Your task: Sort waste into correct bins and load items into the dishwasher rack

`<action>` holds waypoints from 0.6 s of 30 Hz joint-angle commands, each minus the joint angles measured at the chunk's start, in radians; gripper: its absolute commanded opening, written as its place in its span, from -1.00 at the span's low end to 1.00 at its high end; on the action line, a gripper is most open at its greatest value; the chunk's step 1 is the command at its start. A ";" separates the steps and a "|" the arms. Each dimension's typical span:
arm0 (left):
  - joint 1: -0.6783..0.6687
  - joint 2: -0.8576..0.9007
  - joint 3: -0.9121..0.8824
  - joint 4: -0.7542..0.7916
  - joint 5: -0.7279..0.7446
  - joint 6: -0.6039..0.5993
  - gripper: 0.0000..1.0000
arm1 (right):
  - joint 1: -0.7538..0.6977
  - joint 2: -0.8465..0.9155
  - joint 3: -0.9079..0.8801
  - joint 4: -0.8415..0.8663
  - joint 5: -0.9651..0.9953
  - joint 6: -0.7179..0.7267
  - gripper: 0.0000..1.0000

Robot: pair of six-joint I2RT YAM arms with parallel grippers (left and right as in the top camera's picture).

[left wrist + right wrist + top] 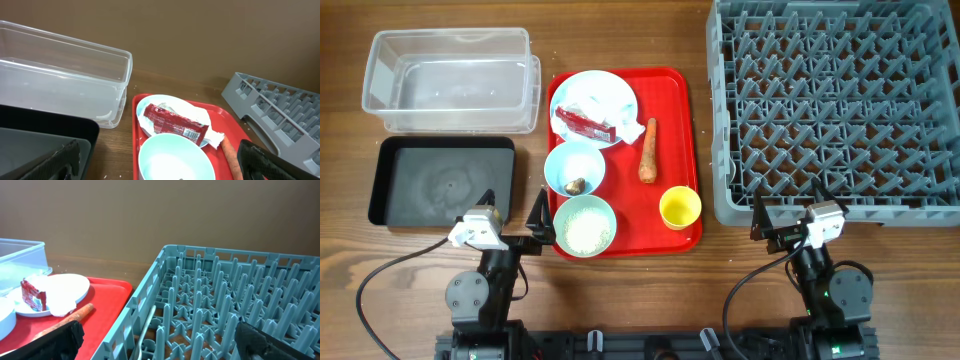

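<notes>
Wide open and empty on both sides: left tool (512,205) high over the desk (720,260), between black tray (440,180) and green bowl (560,215) of rice (584,230); right tool (786,205) just before the rack (835,100). Further out on the red tray (675,120): wrapper (588,123) and tissue (632,130) on the plate (605,90), lump (576,186) in the blue bowl (556,165), carrot (648,152) beside, yellow cup (680,207) near. Clear tub (450,80) back left.

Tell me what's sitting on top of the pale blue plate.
A red wrapper lies on crumpled white tissue, both on the plate. Anything beneath the tissue is covered and cannot be seen.
</notes>
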 commanded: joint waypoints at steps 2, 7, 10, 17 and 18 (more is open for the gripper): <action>-0.005 -0.011 -0.006 -0.004 -0.010 0.006 1.00 | -0.005 -0.005 -0.002 0.006 -0.012 -0.001 1.00; -0.005 -0.011 -0.006 -0.004 -0.010 0.006 1.00 | -0.005 -0.005 -0.002 0.006 -0.012 -0.001 1.00; -0.005 -0.011 -0.006 -0.004 -0.010 0.006 1.00 | -0.005 -0.005 -0.002 0.006 0.015 -0.003 0.99; -0.005 -0.011 -0.005 0.006 0.012 0.005 1.00 | -0.005 -0.005 -0.002 0.073 -0.047 0.006 1.00; -0.005 -0.011 -0.005 0.027 0.043 0.006 1.00 | -0.005 -0.005 0.004 0.135 -0.071 0.029 1.00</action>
